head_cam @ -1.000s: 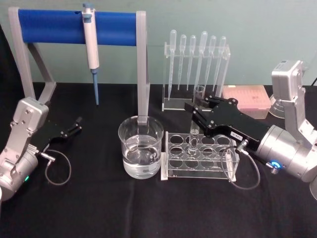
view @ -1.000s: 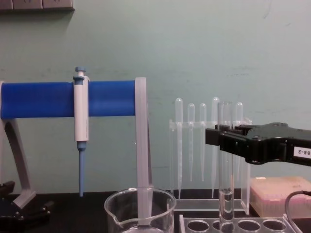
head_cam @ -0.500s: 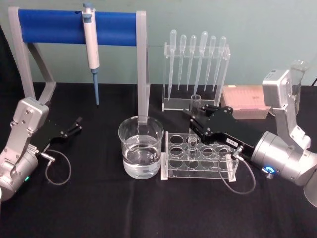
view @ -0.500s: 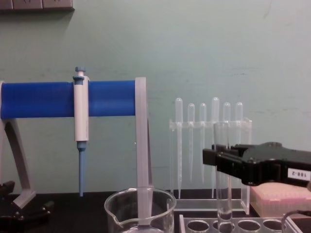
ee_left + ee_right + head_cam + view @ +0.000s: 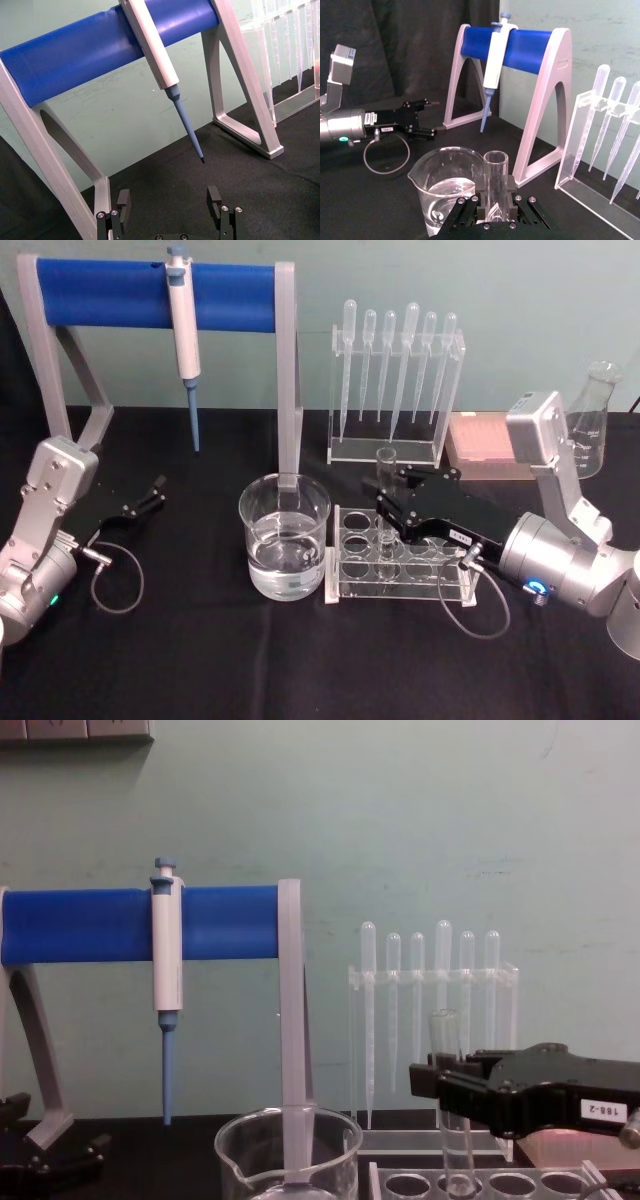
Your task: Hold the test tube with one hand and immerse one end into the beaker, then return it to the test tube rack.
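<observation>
From the head view, right gripper [image 5: 388, 502] clamped on the upright test tube [image 5: 385, 502] in the rack [image 5: 400, 562] beside the beaker [image 5: 285, 536], left gripper [image 5: 152, 492] parked left, chest view, tube's rim above fingers, left wrist view, fingers [image 5: 216, 198] apart, empty.

The test tube [image 5: 447, 1115] has its lower end cut off by the chest view's bottom edge

White label on the right gripper [image 5: 440, 1082] reads "188-2" in the chest view, small dark digits on a white tag on the black body; a similar tag on the left gripper [image 5: 427, 120] in the right wrist view is too small to read.
</observation>
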Available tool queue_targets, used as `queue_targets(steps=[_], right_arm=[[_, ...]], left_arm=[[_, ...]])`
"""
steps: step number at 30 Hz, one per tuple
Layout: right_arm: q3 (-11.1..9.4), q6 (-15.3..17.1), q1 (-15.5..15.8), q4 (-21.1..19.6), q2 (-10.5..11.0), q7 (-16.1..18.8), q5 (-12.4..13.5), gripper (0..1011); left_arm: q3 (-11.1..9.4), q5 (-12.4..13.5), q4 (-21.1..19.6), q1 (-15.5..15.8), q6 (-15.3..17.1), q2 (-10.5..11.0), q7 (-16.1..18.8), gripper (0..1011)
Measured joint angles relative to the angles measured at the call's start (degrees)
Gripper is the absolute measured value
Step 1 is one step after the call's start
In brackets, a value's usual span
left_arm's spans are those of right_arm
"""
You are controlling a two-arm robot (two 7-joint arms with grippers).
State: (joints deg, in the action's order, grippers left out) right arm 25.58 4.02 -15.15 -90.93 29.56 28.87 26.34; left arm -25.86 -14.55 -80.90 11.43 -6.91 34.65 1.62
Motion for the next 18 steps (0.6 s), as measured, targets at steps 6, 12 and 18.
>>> queue_targets(steps=[6,12,18], right_arm=[[0.5,1.2,-0.3,0.1,0.0,0.0,-0.6,329],[-0.3,3.3,1.3,-2.5,1.2,-1.3,-0.5,486],[-3.3,4.7,6.4,-7.7,3.9,-4.1,0.7,689]], left_arm=[[0.0,0.0,0.0,0.0,0.0,0.0,0.0,1000],[0.0,0.0,0.0,0.0,0.0,0.0,0.0,1000],[0.0,0.0,0.0,0.0,0.0,0.0,0.0,1000]])
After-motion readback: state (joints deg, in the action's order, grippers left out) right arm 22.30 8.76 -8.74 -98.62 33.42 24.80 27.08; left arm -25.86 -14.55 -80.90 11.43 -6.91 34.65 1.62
